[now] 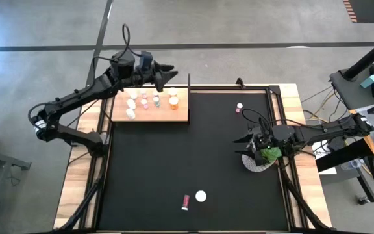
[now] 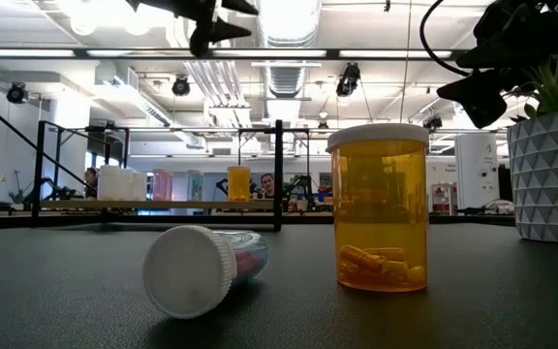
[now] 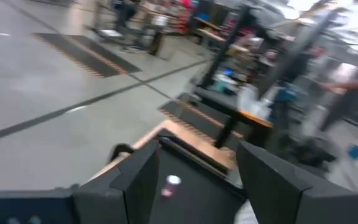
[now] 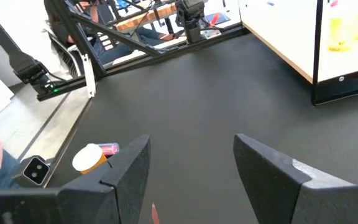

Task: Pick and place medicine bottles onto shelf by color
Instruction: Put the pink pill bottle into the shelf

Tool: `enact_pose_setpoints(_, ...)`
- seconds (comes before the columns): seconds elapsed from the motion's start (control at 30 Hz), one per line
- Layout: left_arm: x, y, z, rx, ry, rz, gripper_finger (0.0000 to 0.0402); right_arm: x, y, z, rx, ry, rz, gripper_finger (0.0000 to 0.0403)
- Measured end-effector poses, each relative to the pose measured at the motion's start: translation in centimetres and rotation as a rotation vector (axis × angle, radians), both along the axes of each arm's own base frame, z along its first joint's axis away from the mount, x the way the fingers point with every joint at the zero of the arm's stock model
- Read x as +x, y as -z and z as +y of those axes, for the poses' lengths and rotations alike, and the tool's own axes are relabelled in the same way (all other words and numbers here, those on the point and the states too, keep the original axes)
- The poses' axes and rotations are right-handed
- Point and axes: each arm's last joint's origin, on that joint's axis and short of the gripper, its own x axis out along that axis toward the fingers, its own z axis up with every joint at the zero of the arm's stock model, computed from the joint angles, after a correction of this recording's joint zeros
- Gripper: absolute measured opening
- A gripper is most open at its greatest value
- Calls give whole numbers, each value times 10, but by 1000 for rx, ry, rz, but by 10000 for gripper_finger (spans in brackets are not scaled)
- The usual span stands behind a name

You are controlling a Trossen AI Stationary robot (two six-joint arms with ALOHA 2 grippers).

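Bottles with white caps (image 1: 145,101) stand on the pale wooden shelf (image 1: 180,114), just below the left gripper (image 1: 167,73), whose fingers gape empty. Side by side, an orange bottle (image 1: 201,195) and a toppled pink one (image 1: 185,203) sit near the mat's front; the right gripper (image 1: 249,146) hovers, spread wide.

orange bottle (image 2: 378,208) | white-capped pink bottle (image 2: 203,269) | tan shelf (image 1: 150,116) | black mat (image 1: 193,149)

The orange bottle (image 2: 378,207) is clear glossy plastic with a matt white cap. Just beside it, the tipped bottle (image 2: 204,268) has a ribbed white plastic cap. Both rest on a matt black mat (image 1: 174,156). The shelf (image 1: 149,114) is pale, smooth wood.
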Motion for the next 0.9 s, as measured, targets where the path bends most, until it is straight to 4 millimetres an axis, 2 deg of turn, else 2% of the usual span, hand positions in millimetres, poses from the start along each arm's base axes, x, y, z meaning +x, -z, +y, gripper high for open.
enact_pose_setpoints(0.47,15,6,0,4,95,-16,197,0,0,0,0,-1,0,219)
enact_pose_setpoints(0.63,21,4,-11,13,231,-36,197,0,0,0,0,0,0,219)
enact_pose_setpoints(0.9,28,-13,-33,115,398,-179,197,0,-1,-1,-5,26,-14,219)
